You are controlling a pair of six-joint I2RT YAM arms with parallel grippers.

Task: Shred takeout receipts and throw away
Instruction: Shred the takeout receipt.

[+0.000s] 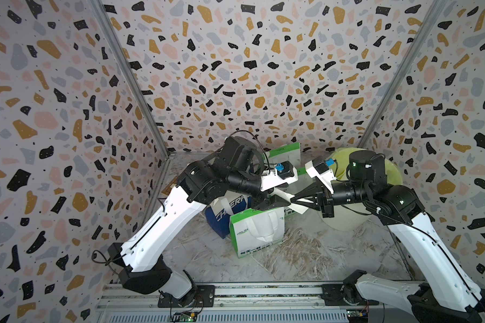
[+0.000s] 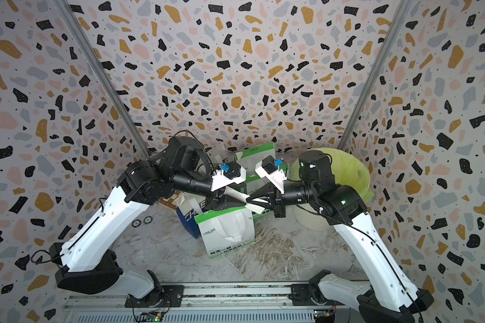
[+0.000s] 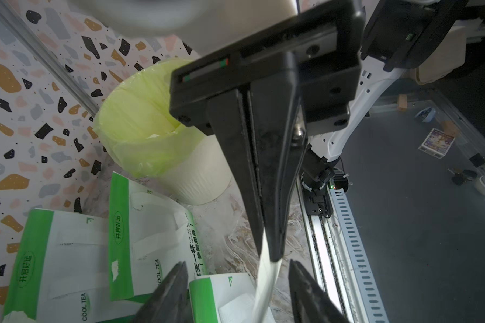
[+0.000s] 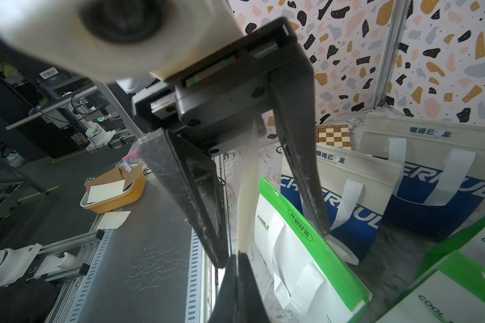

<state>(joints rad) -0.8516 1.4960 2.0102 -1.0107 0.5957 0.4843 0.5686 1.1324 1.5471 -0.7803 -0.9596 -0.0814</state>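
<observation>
A cream-white strip of takeout receipt (image 1: 300, 209) hangs in the air over the bags at mid-table. My right gripper (image 4: 238, 258) is shut on it, and the strip (image 4: 247, 195) runs out from its tips. My left gripper (image 3: 238, 263) faces it tip to tip and stands open. Its two fingers straddle the strip (image 3: 265, 282) with a gap on each side. Both top views show the two grippers meeting: left (image 2: 242, 199), right (image 2: 249, 200). Another white slip (image 4: 305, 276) lies on the face of a green-and-white bag.
A white bin with a yellow-green liner (image 1: 347, 221) stands at the right rear, behind my right arm. Green-and-white bags (image 1: 256, 232) and a blue-and-white bag (image 1: 220, 216) crowd the table under the grippers. A small checkered board (image 4: 333, 137) lies in the far left corner.
</observation>
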